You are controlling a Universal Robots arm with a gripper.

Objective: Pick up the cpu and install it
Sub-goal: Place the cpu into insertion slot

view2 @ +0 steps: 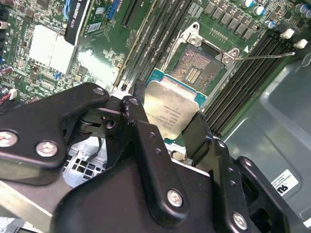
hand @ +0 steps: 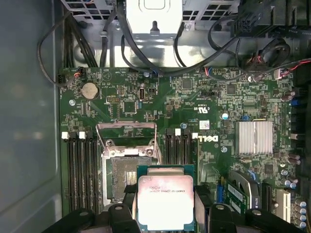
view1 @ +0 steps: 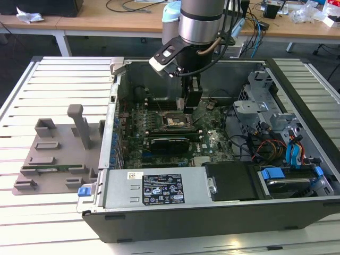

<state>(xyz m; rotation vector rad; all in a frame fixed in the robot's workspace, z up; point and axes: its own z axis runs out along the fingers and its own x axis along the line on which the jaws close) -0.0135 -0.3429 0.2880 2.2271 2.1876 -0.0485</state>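
Exterior view: claw (view1: 190, 103) hangs just above the open socket (view1: 172, 121). Second wrist view: claw grips the cpu (view2: 171, 112) by its edges, beside the socket. First wrist view: pickup done, cpu not yet seated in the socket

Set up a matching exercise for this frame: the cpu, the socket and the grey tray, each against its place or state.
Things:
1. cpu
2. socket
3. grey tray

Places or states:
A. open and empty, frame lifted
B. outside the computer case, on the exterior view's left
C. gripped between the fingers, just above the board

Pairs: 1-C, 2-A, 3-B.
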